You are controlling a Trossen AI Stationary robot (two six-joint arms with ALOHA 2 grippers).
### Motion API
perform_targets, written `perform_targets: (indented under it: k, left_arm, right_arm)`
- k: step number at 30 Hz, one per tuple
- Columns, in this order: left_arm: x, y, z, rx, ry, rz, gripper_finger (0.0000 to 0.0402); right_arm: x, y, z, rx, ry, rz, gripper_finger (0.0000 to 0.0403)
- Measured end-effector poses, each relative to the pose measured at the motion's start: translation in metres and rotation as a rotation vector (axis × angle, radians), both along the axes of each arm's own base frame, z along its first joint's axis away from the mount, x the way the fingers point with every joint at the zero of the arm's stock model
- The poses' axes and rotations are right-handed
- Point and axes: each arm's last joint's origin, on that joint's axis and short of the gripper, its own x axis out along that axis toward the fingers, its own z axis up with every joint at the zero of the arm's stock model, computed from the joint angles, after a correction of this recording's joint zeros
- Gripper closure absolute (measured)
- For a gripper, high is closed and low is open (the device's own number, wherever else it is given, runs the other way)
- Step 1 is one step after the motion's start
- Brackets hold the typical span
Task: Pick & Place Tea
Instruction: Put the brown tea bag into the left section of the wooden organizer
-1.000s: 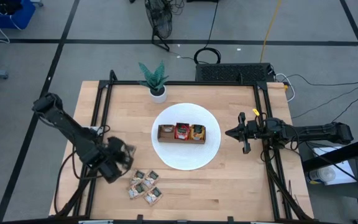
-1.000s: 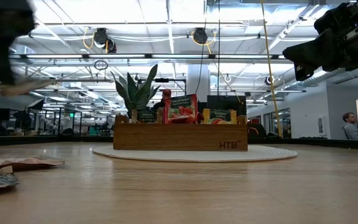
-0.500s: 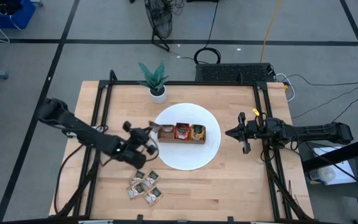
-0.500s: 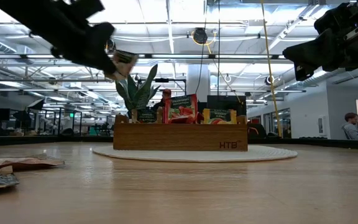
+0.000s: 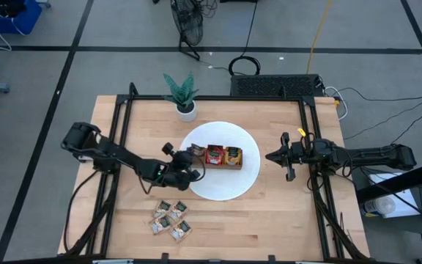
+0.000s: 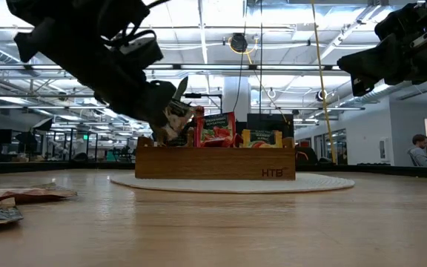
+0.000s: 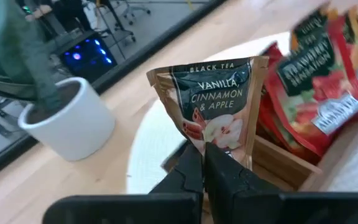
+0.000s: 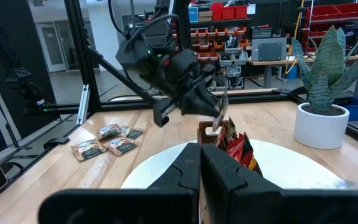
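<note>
Sachets counted in the high view: one beige tea sachet (image 7: 219,102) gripped by the left gripper (image 5: 187,163), jaws clamped on its lower edge, held upright just above the 9 o'clock end of the wooden tray (image 5: 214,166); red sachets (image 5: 215,154) standing in the middle compartment; orange-yellow sachets (image 5: 233,155) standing in the 3 o'clock compartment; exact number in each compartment not countable. Loose sachets (image 5: 170,218) lying flat on the table (image 5: 269,213) at 7 o'clock from the white round mat (image 5: 244,180), about four, some overlapping so the count stays uncertain. One tray, three compartments, centred on the mat. One potted plant (image 5: 182,95) at 11 o'clock from the mat, well apart from the tray. Right gripper (image 5: 286,156) parked at 3 o'clock beside the mat, off the tea, fingers pressed together in the right wrist view. Held sachet label readable in the left wrist view: black tea, vanilla, cinnamon and apple; bottom edge hidden between the fingers (image 7: 188,171). Left compartment contents hidden behind the left arm in the low view. Loose sachets cut off at the edge of the low view.
</note>
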Motion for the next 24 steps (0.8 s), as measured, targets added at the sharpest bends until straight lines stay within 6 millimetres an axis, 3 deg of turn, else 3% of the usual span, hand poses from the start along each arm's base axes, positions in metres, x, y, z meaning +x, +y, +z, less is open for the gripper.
perform_targets:
  k: [11,24]
  left_arm:
    - [0.007,0.01,-0.005,-0.038,0.019,-0.024,0.0359]
    - [0.007,0.014,-0.005,-0.08,-0.026,0.014,0.0355]
  right_arm:
    - [0.0,0.0,0.0,0.0,0.0,0.0,0.0399]
    - [0.0,0.0,0.0,0.0,0.0,0.0,0.0399]
